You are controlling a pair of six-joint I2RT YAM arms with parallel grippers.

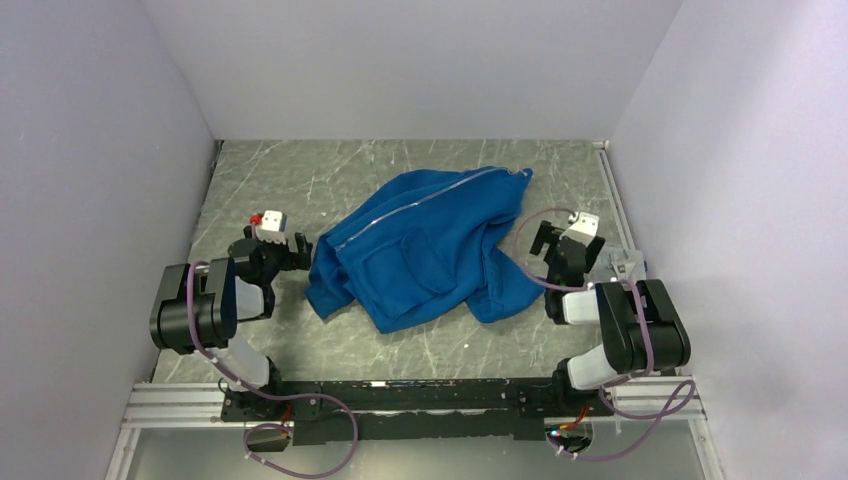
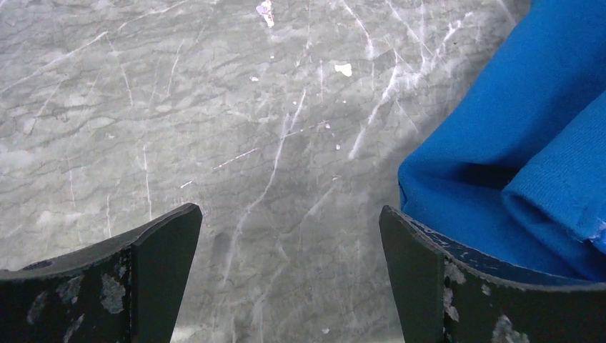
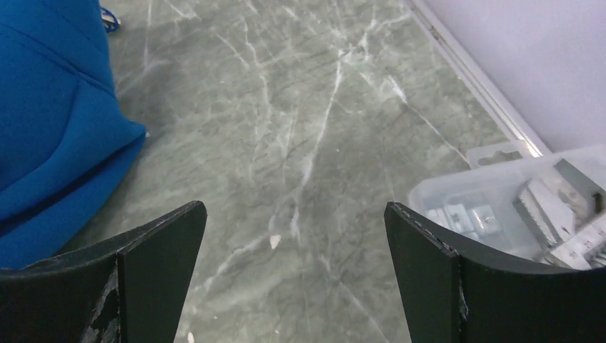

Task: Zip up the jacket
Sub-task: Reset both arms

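Observation:
The bright-blue jacket (image 1: 425, 250) lies crumpled in the middle of the marbled table, its silvery zipper line (image 1: 410, 208) running diagonally from lower left to upper right. A front pocket (image 1: 415, 262) faces up. My left gripper (image 1: 290, 248) stands open just left of the jacket's lower hem, with only bare table between its fingers; blue fabric (image 2: 514, 143) shows beside the right finger (image 2: 414, 264). My right gripper (image 1: 565, 238) stands open to the right of the jacket, holding nothing, and a sleeve edge (image 3: 57, 143) lies at its left.
A clear plastic box (image 3: 514, 200) with small metal parts sits at the table's right edge near the right arm. White walls enclose the table on three sides. A metal rail (image 1: 400, 400) runs along the near edge.

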